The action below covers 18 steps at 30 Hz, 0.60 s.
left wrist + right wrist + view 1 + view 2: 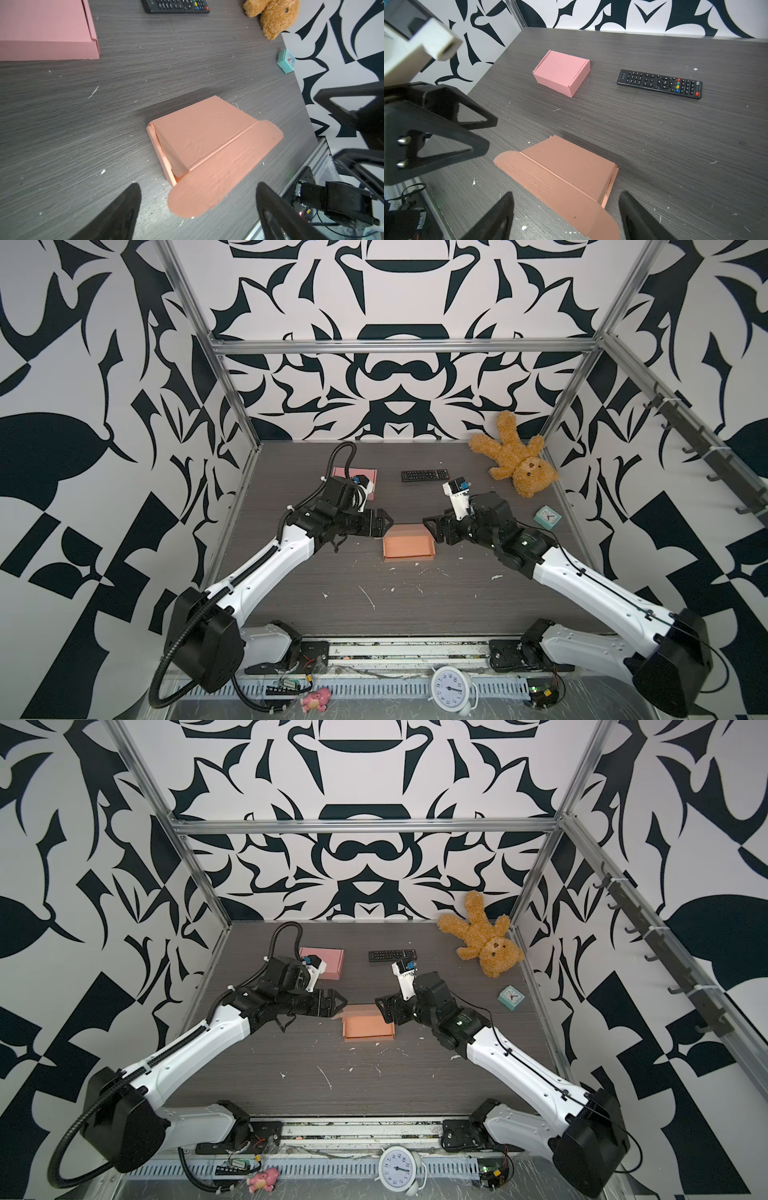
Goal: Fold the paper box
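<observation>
The orange paper box [409, 546] [368, 1027] lies mid-table. Its lid [203, 135] is raised behind the open body, and the rounded flap [218, 178] [556, 191] is up in the air on the lid's free edge. My left gripper [388, 524] [198, 187] hovers open at the box's far left corner with nothing between its fingers. At the far right corner my right gripper [428, 524] [566, 194] is also open and empty. Neither gripper touches the box.
A closed pink box [322, 961] [562, 72] sits at the back left, partly behind my left arm. A black remote [424, 475], a teddy bear [515, 460] and a teal clock [547, 517] lie toward the back right. A white clock [449, 689] stands below the front rail.
</observation>
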Each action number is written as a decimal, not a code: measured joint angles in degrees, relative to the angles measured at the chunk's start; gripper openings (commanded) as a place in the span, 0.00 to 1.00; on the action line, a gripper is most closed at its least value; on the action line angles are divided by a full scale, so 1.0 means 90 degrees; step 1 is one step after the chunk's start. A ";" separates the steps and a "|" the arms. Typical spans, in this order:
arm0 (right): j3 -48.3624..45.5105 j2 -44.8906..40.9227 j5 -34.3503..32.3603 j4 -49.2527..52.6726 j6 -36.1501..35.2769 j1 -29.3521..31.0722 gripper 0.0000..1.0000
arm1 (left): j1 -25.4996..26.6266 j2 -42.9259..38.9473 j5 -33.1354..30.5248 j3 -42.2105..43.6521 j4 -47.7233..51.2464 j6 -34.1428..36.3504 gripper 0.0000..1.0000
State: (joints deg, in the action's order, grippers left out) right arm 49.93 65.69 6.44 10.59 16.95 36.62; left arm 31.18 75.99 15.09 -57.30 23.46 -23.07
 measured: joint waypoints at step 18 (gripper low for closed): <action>0.0413 0.1321 0.0090 0.0090 -0.0248 -0.0282 0.77 | -0.0107 0.1095 0.0044 -0.0109 -0.0323 -0.0022 0.78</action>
State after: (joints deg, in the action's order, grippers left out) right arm 53.65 77.58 7.25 11.40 14.72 34.09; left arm 30.22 85.84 15.49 -58.28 20.56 -23.27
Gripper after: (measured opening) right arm 0.771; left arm 0.780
